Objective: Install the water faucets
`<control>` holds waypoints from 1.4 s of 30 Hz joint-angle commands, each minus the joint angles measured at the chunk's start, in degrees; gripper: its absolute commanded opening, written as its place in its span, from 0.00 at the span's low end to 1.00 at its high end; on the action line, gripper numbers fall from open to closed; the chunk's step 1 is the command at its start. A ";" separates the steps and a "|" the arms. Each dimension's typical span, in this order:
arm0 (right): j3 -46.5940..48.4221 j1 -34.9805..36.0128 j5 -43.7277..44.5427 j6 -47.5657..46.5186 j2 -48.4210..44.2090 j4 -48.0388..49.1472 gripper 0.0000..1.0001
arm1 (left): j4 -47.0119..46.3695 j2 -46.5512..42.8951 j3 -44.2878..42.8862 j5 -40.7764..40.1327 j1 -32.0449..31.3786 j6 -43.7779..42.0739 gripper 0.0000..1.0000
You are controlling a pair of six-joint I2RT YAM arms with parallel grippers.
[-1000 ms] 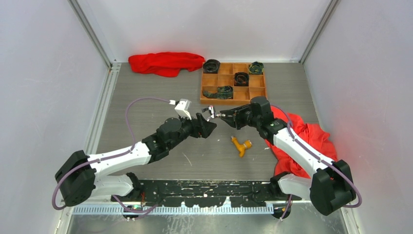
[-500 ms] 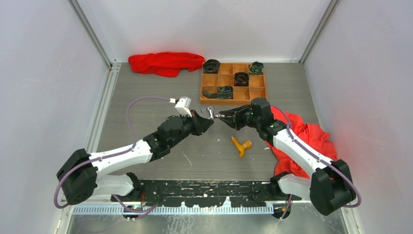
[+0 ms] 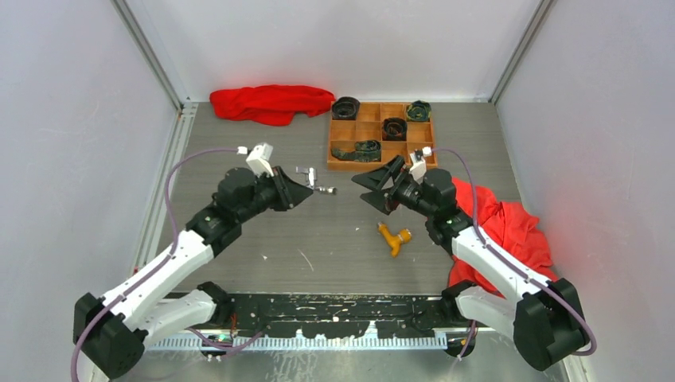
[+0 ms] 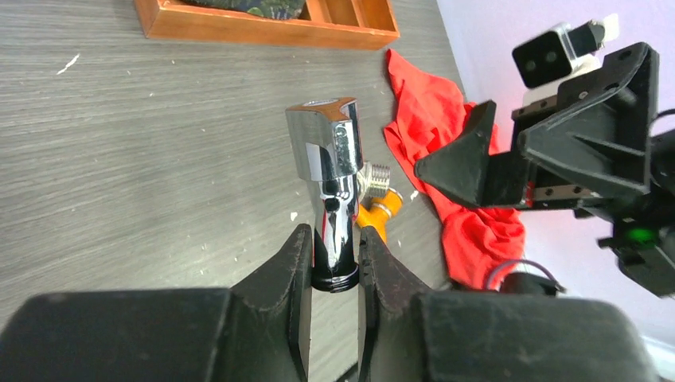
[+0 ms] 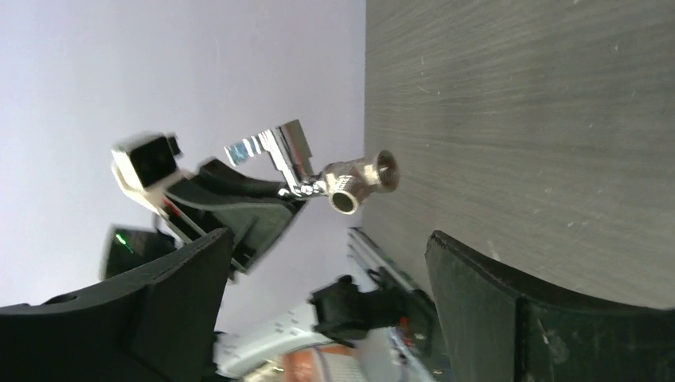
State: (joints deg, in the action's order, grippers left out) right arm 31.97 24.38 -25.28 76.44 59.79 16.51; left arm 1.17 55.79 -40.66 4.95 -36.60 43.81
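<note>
Silver faucet (image 4: 334, 183): pinched tight between the jaws of my left gripper (image 4: 334, 247).
Right gripper (image 3: 368, 189): jaws wide, empty, apart from it.

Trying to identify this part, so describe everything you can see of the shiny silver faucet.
The silver faucet looks like polished chrome metal: a flat-sided handle block at its far end, a round barrel below it, a duller threaded outlet branching off the side, and a dark ring at the gripped end. It is held clear of the table, pinched on its barrel by the left gripper, the only thing touching it. The right gripper stands open nearby, apart from it.
</note>
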 commanded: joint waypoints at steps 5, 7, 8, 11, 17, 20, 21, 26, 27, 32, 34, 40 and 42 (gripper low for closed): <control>-2.17 0.28 -12.20 -33.58 -2.93 13.61 0.93 | 20.76 0.90 -15.18 38.14 15.10 -8.23 0.00; -6.50 0.73 -13.13 -37.36 -4.21 21.46 0.93 | 23.05 2.87 -17.09 45.69 17.18 -9.57 0.00; -8.19 1.29 -13.17 -39.41 -4.84 24.30 0.93 | 23.68 3.71 -17.64 49.48 17.97 -9.76 0.00; -10.02 5.80 -14.52 -53.59 -6.53 25.41 0.92 | 25.64 6.54 -19.41 53.26 18.95 -11.04 0.00; -8.19 15.82 -1.81 -69.72 -7.82 16.52 0.92 | 50.28 10.72 -30.01 34.28 18.38 -24.68 0.00; -7.30 15.82 8.07 -66.46 -7.30 14.76 0.92 | 55.51 10.82 -33.42 20.65 15.61 -26.48 0.00; -7.40 15.80 11.01 -66.13 -7.43 14.36 0.92 | 56.30 10.68 -33.71 15.67 14.07 -26.45 0.00; -8.75 15.85 21.05 -65.96 -9.44 12.41 0.92 | 56.27 12.49 -33.21 -3.01 5.45 -25.97 0.00; -8.68 15.79 22.07 -66.13 -10.12 11.20 0.93 | 54.60 12.83 -32.38 -5.28 3.78 -25.66 0.00; -9.42 15.78 25.02 -65.93 -12.83 6.96 0.93 | 46.43 16.46 -27.33 -15.81 -0.93 -23.51 0.00; -9.74 15.79 25.74 -65.66 -14.30 5.48 0.93 | 42.54 18.93 -26.42 -18.49 -2.87 -22.60 0.00; -11.22 15.84 27.54 -65.32 -17.47 3.93 0.94 | 34.01 21.80 -21.04 -20.66 -4.23 -19.76 0.00; -11.22 15.79 27.73 -65.41 -17.68 3.71 0.94 | 32.07 22.02 -19.57 -21.78 -4.70 -19.31 0.00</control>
State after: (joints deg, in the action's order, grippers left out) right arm 20.93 40.27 0.05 11.38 43.35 19.97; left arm 42.89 78.63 -61.93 -11.84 -40.58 22.17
